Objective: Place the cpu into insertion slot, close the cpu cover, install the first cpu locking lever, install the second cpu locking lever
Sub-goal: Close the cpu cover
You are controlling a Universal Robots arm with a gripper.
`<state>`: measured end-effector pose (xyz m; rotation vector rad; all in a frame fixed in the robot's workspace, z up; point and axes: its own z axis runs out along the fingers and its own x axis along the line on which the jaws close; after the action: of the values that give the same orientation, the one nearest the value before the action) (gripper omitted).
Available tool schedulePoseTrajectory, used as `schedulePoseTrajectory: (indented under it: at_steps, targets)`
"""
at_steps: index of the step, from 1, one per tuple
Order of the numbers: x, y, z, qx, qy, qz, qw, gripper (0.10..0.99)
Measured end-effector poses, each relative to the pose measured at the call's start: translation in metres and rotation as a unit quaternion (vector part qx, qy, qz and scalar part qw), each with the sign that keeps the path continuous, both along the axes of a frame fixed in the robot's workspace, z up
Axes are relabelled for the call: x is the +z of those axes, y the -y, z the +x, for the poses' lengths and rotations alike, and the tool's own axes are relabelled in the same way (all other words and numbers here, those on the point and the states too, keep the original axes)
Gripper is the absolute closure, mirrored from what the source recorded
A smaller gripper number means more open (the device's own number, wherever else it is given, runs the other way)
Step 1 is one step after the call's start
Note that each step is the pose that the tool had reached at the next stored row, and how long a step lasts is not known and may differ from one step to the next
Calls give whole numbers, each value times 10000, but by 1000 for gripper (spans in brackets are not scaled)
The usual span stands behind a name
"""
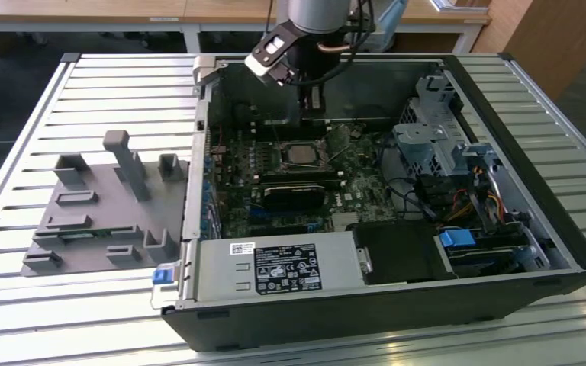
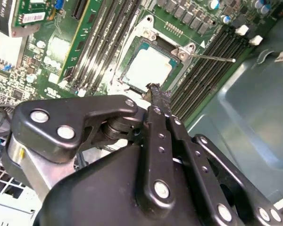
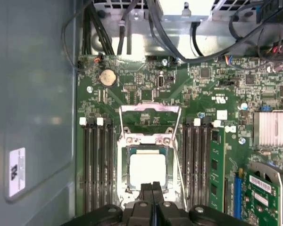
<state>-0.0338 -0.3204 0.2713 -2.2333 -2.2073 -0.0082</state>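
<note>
Light: bright and even over the table (image 1: pixel 28 305)
Glare: the slats along the table's near edge shine white
Shadow: the inside of the computer case (image 1: pixel 375 324) is dark, darkest by its far wall
Washed out: the cpu (image 3: pixel 148 169) (image 2: pixel 148 66) glows pale in both wrist views
Bright spots: small ones on the bolts of the black gripper (image 2: pixel 153 87) in the second wrist view
</note>
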Motion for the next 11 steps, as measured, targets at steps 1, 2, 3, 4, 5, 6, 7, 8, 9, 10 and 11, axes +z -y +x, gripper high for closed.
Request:
schedulePoseTrajectory:
  at_steps: [1,2,3,4,5,6,7,8,9,10,11]
  targets:
    - [0,24,-1,0,1,-1,10000,969]
    - [-1,54,-1,0,1,1,10000,969]
    - [-1,78,-2,0,5,0,10000,969]
    - [-1,95,-2,0,14,0,10000,969]
    - [-2,106,-2,2,24,1,10000,969]
    - [-4,109,2,4,30,2,10000,969]
    - [-5,108,26,12,31,2,10000,969]
    - [-6,108,57,21,31,2,10000,969]
    - [-8,109,98,27,31,2,10000,969]
    - [-11,109,139,31,31,3,10000,969]
    - [-13,109,180,36,31,3,10000,969]
